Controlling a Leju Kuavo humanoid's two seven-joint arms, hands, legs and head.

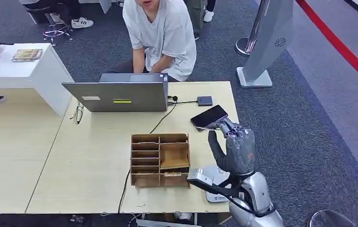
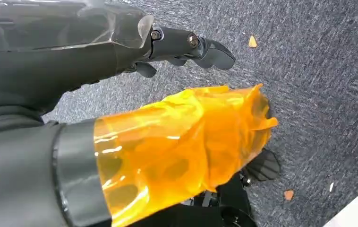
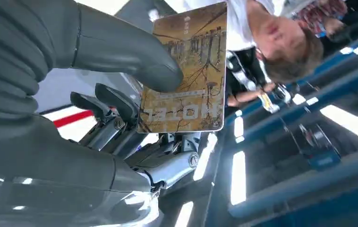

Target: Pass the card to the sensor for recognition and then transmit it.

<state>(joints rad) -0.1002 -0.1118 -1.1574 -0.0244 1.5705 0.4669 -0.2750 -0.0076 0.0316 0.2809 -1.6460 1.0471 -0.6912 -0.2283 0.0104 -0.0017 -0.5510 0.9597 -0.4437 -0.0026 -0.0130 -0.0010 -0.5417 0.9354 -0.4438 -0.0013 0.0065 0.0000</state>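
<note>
Card (image 3: 189, 71): rectangular, tan and brown tree artwork on one face, pale on the other; pinched between thumb and fingers (image 3: 115, 101), raised above the worktop's (image 1: 97, 156) right edge.

— What do you count around the wooden organizer (image 1: 160, 160)?
— You have one laptop (image 1: 119, 96) behind it, one card (image 1: 208, 117) to its right, one small dark sensor (image 1: 205, 100), one person (image 1: 160, 33).

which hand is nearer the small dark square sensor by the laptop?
Right. The right hand holds the card raised over the table, just short of the sensor. The left hand hangs over grey carpet, away from the table.
</note>
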